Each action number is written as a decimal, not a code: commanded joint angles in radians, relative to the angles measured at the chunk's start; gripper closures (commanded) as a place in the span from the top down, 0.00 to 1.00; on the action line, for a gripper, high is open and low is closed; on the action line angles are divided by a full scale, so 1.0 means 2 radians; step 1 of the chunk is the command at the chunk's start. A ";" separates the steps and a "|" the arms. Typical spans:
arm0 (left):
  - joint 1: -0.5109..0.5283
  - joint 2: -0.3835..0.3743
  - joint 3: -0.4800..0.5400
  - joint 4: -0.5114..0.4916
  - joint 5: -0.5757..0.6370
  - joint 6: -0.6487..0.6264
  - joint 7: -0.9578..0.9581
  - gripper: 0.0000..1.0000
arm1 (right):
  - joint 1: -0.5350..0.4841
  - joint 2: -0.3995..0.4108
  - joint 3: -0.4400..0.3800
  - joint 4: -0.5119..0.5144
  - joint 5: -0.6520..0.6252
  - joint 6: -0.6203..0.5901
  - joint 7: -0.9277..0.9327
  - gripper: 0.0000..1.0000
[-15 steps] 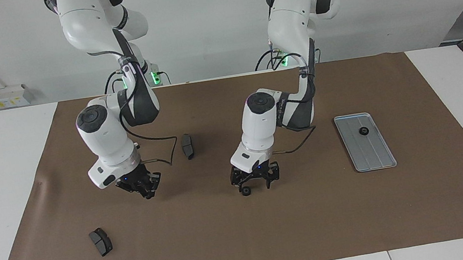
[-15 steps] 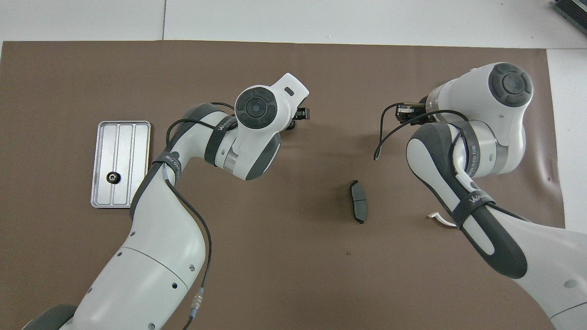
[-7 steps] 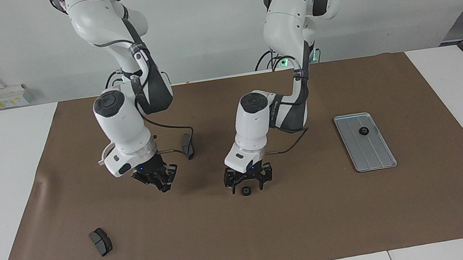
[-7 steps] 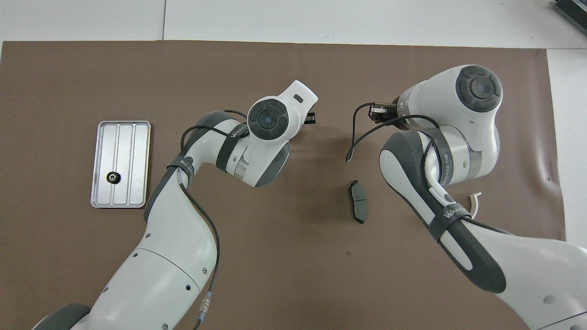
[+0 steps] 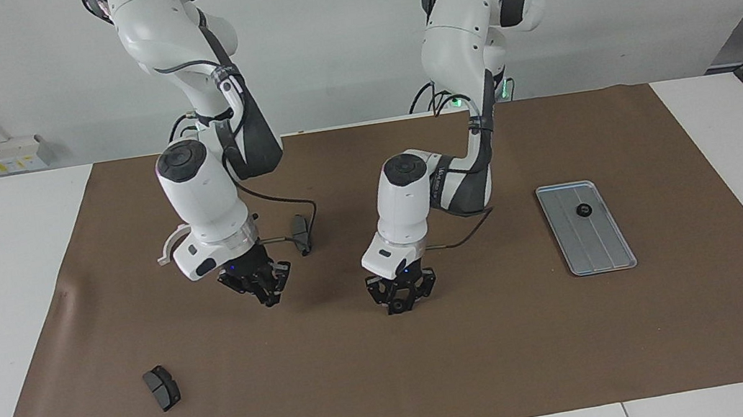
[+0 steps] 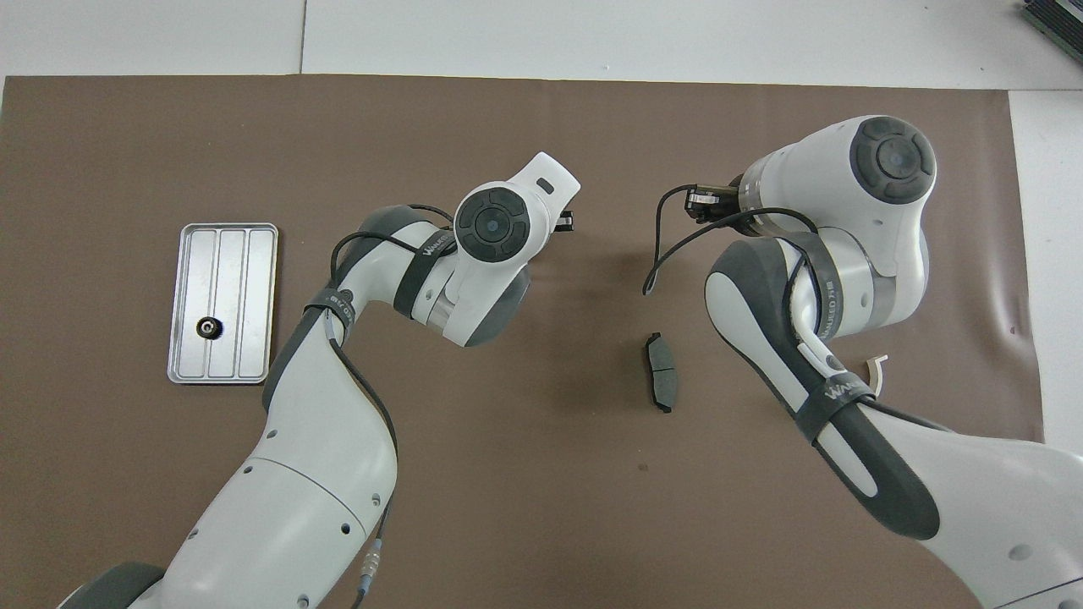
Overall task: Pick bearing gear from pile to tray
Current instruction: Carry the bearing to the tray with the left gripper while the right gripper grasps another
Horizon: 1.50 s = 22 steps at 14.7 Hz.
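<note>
Gears are the task's parts, and one black gear [image 5: 397, 304] sits on the brown mat [image 5: 438, 373] directly under the left gripper [image 5: 402, 303], whose fingers have narrowed around it; they seem to grip it, though the gripper's own dark body makes actual contact hard to confirm. A second gear [image 5: 584, 210] lies in the tray [image 5: 603, 256], which rests on the mat toward the left arm's end of the table. The right gripper [image 5: 265, 291] hangs well above the mat, over bare paper, and I cannot tell how its fingers stand. One dark grey pad [image 5: 301, 234] lies nearer to the robots than that gripper; another pad [image 5: 162, 388] lies farther from them. A white half-ring bracket [image 6: 877, 372] shows in the overhead view beside the right arm.
</note>
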 commanded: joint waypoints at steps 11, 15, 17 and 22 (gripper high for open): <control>0.074 -0.204 0.039 -0.213 0.013 -0.062 0.126 0.00 | 0.125 0.066 0.003 0.064 0.004 0.092 0.180 0.00; 0.157 -0.256 0.039 -0.267 0.013 -0.068 0.210 0.00 | 0.171 0.136 0.003 0.098 0.000 0.151 0.208 0.00; 0.192 -0.257 0.038 -0.268 0.011 -0.063 0.249 0.00 | 0.179 0.147 0.001 0.096 -0.006 0.169 0.208 0.10; 0.249 -0.238 0.037 -0.295 0.000 0.022 0.292 0.00 | 0.171 0.147 -0.004 0.093 -0.042 0.169 0.209 1.00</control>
